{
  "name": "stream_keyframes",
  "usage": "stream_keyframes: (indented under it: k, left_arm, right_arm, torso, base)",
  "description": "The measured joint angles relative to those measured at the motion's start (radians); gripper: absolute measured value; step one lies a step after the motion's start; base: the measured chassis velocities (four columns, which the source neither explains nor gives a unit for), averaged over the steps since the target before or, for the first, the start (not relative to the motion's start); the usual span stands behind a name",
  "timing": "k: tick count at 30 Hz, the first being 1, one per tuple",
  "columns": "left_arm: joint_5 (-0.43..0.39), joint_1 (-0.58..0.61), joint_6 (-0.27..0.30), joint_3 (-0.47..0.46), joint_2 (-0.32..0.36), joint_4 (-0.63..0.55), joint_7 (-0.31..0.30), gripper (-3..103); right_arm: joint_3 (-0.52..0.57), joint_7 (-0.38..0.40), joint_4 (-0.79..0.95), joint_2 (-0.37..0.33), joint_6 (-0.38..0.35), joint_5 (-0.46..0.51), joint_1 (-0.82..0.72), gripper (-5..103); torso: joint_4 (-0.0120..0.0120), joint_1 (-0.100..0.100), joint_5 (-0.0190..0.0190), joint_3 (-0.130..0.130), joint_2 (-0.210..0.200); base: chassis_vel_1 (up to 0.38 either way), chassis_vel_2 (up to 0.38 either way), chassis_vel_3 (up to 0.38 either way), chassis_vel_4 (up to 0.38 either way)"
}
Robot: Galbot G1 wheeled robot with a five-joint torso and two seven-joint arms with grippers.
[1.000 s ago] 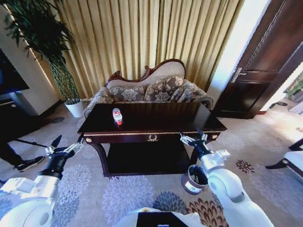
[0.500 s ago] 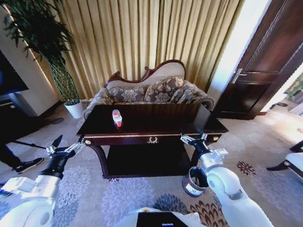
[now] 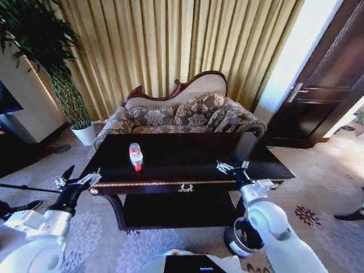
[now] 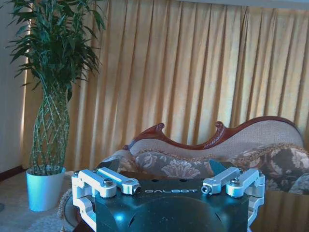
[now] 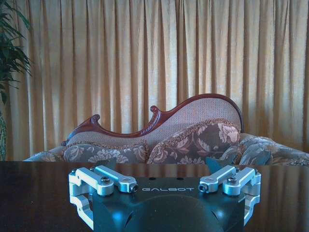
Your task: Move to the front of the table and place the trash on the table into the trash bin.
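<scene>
The dark glossy table (image 3: 187, 160) stands straight ahead, its front rail with the gold emblem close below me. A small clear bottle with a red label and red cap (image 3: 135, 156), the trash, lies on the left half of the tabletop. The trash bin (image 3: 240, 238) sits on the carpet by the table's right front leg, partly hidden behind my right arm. My left gripper (image 3: 81, 175) (image 4: 170, 189) hovers open and empty just off the table's left front corner. My right gripper (image 3: 232, 166) (image 5: 169, 186) is open and empty over the front edge, right of centre.
A patterned sofa (image 3: 182, 111) with a carved wooden back stands behind the table, against gold curtains. A tall plant in a white pot (image 3: 86, 133) is at the back left. A dark wooden door (image 3: 327, 96) is at the right. Patterned carpet surrounds the table.
The whole picture has shifted: the camera has come closer to the table, which now looks larger and lower. The bin lies nearer the bottom edge. Both arms keep their pose.
</scene>
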Motion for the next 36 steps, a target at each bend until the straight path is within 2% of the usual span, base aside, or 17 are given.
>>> stream_keyframes:
  k: [4, 5, 6, 8, 9, 10, 12, 14, 16, 18, 22, 23, 26, 27, 30, 33, 36]
  left_arm:
    - [-0.048, -0.060, 0.069, 0.033, 0.071, 0.000, -0.121, 100]
    - [-0.048, -0.060, 0.069, 0.033, 0.071, 0.000, -0.121, 100]
    - [-0.093, -0.095, 0.104, 0.050, 0.115, 0.001, -0.203, 100]
    - [-0.141, -0.141, 0.125, 0.069, 0.167, 0.022, -0.300, 100]
    - [-0.141, -0.141, 0.125, 0.069, 0.167, 0.022, -0.300, 100]
    - [-0.167, -0.167, 0.129, 0.078, 0.195, 0.051, -0.340, 100]
    - [-0.190, -0.211, 0.130, 0.091, 0.231, 0.113, -0.372, 100]
    - [-0.192, -0.223, 0.130, 0.094, 0.237, 0.129, -0.376, 100]
    - [-0.197, -0.295, 0.131, 0.123, 0.266, 0.211, -0.388, 100]
    - [-0.202, -0.336, 0.144, 0.144, 0.277, 0.242, -0.394, 100]
    - [-0.228, -0.457, 0.220, 0.240, 0.295, 0.293, -0.436, 100]
    - [-0.228, -0.457, 0.220, 0.240, 0.295, 0.293, -0.436, 100]
    - [-0.252, -0.559, 0.271, 0.365, 0.311, 0.322, -0.529, 100]
    - [-0.252, -0.559, 0.271, 0.365, 0.311, 0.322, -0.529, 100]
    - [-0.318, -0.649, 0.294, 0.476, 0.335, 0.344, -0.647, 100]
    - [-0.335, -0.686, 0.301, 0.522, 0.354, 0.357, -0.675, 100]
    - [-0.365, -0.748, 0.310, 0.609, 0.381, 0.370, -0.726, 100]
  right_arm:
    - [-0.002, 0.001, -0.001, 0.002, 0.003, -0.003, -0.009, 100]
    - [-0.002, 0.001, -0.001, 0.002, 0.003, -0.003, -0.009, 100]
    - [-0.005, 0.001, -0.002, 0.003, 0.004, -0.006, -0.013, 100]
    - [-0.008, 0.001, -0.009, 0.009, 0.011, -0.012, -0.019, 100]
    - [-0.008, 0.001, -0.009, 0.009, 0.011, -0.012, -0.019, 100]
    - [-0.010, 0.001, -0.014, 0.013, 0.017, -0.017, -0.024, 100]
    - [-0.014, 0.002, -0.021, 0.022, 0.021, -0.023, -0.035, 100]
    - [-0.016, 0.002, -0.022, 0.025, 0.021, -0.024, -0.038, 100]
    - [-0.025, 0.001, -0.024, 0.039, 0.022, -0.039, -0.047, 100]
    - [-0.030, 0.001, -0.024, 0.047, 0.022, -0.048, -0.052, 100]
    - [-0.037, 0.002, -0.017, 0.068, 0.022, -0.065, -0.058, 100]
    - [-0.037, 0.002, -0.017, 0.068, 0.022, -0.065, -0.058, 100]
    - [-0.040, 0.002, -0.020, 0.079, 0.022, -0.074, -0.055, 100]
    - [-0.040, 0.002, -0.020, 0.079, 0.022, -0.074, -0.055, 100]
    - [-0.040, 0.002, -0.024, 0.096, 0.021, -0.076, -0.050, 100]
    - [-0.038, 0.002, -0.028, 0.105, 0.020, -0.077, -0.046, 100]
    - [-0.033, 0.002, -0.041, 0.124, 0.020, -0.083, -0.037, 100]
  torso:
    - [-0.0002, -0.002, 0.0000, -0.001, 0.001]
    - [-0.0002, -0.002, 0.0000, -0.001, 0.001]
    - [-0.0003, -0.003, 0.0000, -0.001, 0.001]
    - [-0.0004, -0.003, 0.0007, -0.001, 0.001]
    - [-0.0004, -0.003, 0.0007, -0.001, 0.001]
    - [-0.0003, -0.003, 0.0002, -0.001, 0.001]
    - [-0.0002, -0.002, 0.0000, 0.000, 0.001]
    - [-0.0002, -0.001, -0.0001, 0.000, 0.001]
    - [0.0000, -0.001, -0.0004, 0.000, 0.000]
    - [0.0001, -0.001, -0.0002, 0.000, 0.000]
    - [-0.0003, -0.001, 0.0002, 0.000, 0.001]
    - [-0.0003, -0.001, 0.0002, 0.000, 0.001]
    - [0.0000, -0.001, 0.0003, 0.000, 0.001]
    - [0.0000, -0.001, 0.0003, 0.000, 0.001]
    - [-0.0004, -0.001, 0.0000, 0.000, 0.001]
    - [-0.0002, -0.001, 0.0002, 0.000, 0.001]
    - [0.0000, -0.001, 0.0003, 0.000, 0.001]
  base:
    - [0.000, 0.000, 0.000, 0.000]
    - [0.000, 0.000, 0.000, 0.000]
    - [0.033, -0.081, -0.078, 0.024]
    - [0.029, -0.059, -0.057, 0.047]
    - [0.021, -0.036, -0.057, 0.047]
    - [0.000, 0.000, 0.000, 0.000]
    - [0.000, 0.000, 0.000, 0.000]
    - [0.000, 0.000, 0.000, 0.000]
    - [0.000, 0.000, 0.000, 0.000]
    - [0.000, 0.000, 0.000, 0.000]
    - [0.000, 0.000, 0.000, 0.000]
    - [0.000, 0.000, 0.000, 0.000]
    - [0.000, 0.000, 0.000, 0.000]
    - [0.000, 0.000, 0.000, 0.000]
    - [0.000, 0.000, 0.000, 0.000]
    - [0.000, 0.000, 0.000, 0.000]
    - [0.000, 0.000, 0.000, 0.000]
